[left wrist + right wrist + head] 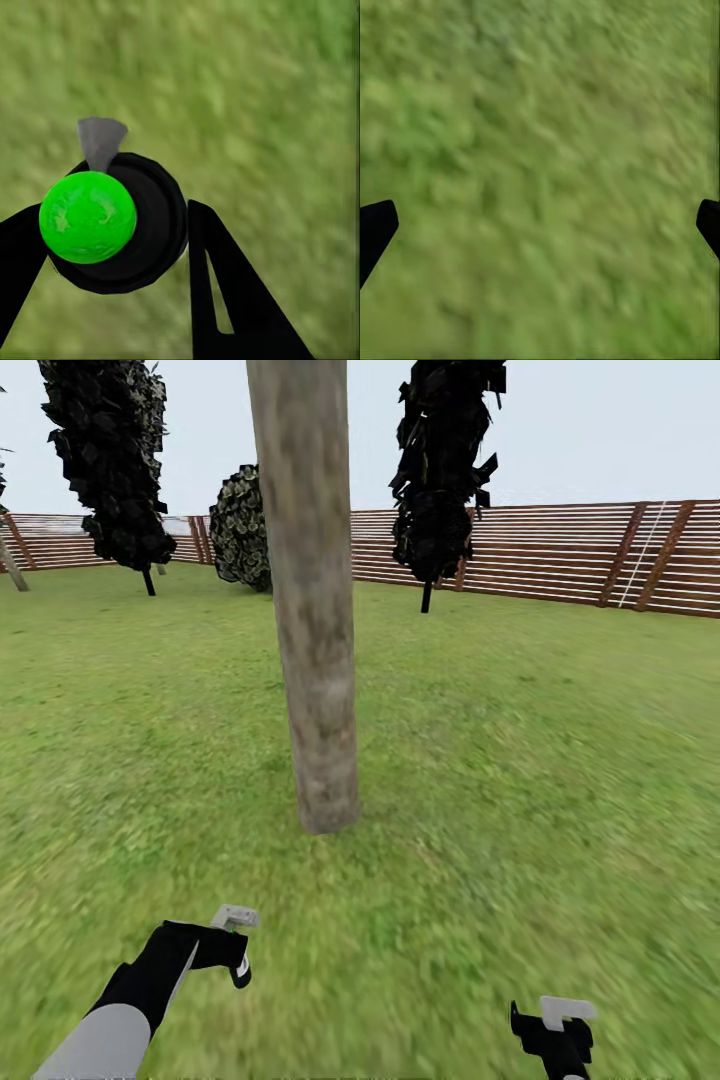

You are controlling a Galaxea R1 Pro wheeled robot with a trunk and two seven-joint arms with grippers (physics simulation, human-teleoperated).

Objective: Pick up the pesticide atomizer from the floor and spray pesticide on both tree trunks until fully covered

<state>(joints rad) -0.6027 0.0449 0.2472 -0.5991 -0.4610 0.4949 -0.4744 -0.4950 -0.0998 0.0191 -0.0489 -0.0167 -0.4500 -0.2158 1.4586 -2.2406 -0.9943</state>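
One tree trunk (315, 660), thick and mottled grey-beige, rises from the grass straight ahead, a short way beyond both arms. My left gripper (238, 958) hangs low at the left, short of the trunk. In the left wrist view this gripper (112, 217) is shut on the pesticide atomizer (131, 225), a small round black bottle with a bright green round top and a grey nozzle. My right gripper (562, 1050) is at the lower right. In the right wrist view its fingers (375, 229) stand wide apart over bare grass, so this gripper (540, 225) is open.
Green lawn (520, 780) spreads all around the trunk. Two black narrow cypresses (110, 460) (440, 470) and a rounded bush (240, 530) stand at the back. A brown slatted fence (560, 555) closes the far side.
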